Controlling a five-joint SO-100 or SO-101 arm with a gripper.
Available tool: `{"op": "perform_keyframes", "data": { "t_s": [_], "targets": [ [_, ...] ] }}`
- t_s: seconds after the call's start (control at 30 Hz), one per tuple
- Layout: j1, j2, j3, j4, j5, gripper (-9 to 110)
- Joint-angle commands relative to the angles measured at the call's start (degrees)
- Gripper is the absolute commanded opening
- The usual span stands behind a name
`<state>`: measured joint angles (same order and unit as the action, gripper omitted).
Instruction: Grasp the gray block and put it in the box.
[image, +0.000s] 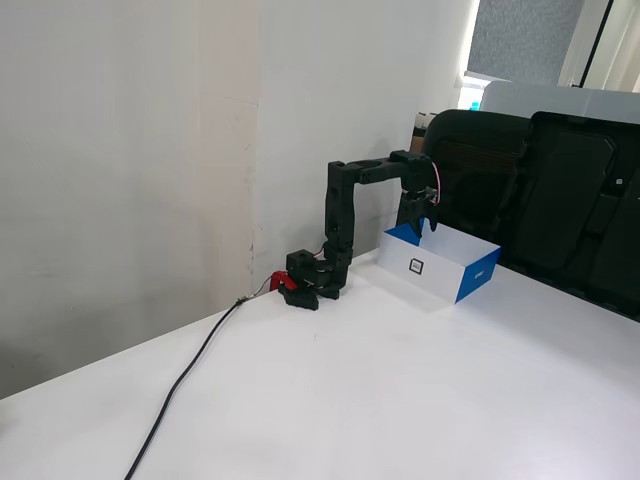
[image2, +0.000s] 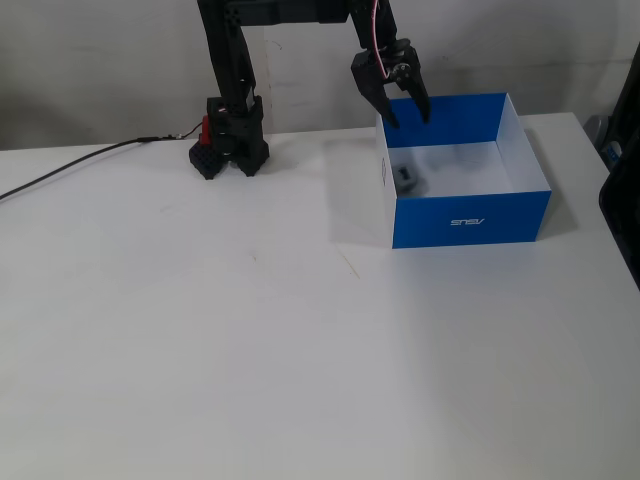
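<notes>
Jaws spread apart and holding nothing, the gripper hangs over the back left corner of the box, as a fixed view shows. The gray block lies on the box's white floor, near the left wall. The arm's base stands on the white worktop, a black cable trailing left.

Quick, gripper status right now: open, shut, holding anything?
Gripper: jaws open and empty, above the box; the gray block lies inside the box.
</notes>
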<state>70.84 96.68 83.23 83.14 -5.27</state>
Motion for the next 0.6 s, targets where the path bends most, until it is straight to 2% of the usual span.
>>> {"op": "perform_keyframes", "data": {
  "t_s": [0.0, 0.07, 0.17, 0.33, 0.57],
  "targets": [
    [0.4, 5.0, -0.7, -1.1, -0.4, 17],
    [0.4, 5.0, -1.2, -1.1, -0.4, 14],
    [-1.0, 4.7, -2.9, -0.3, -0.5, 1],
    [-6.7, 5.5, -4.7, 0.8, 0.0, 0],
    [-20.7, 7.2, -5.6, 1.9, -0.1, 0]
  ]
}}
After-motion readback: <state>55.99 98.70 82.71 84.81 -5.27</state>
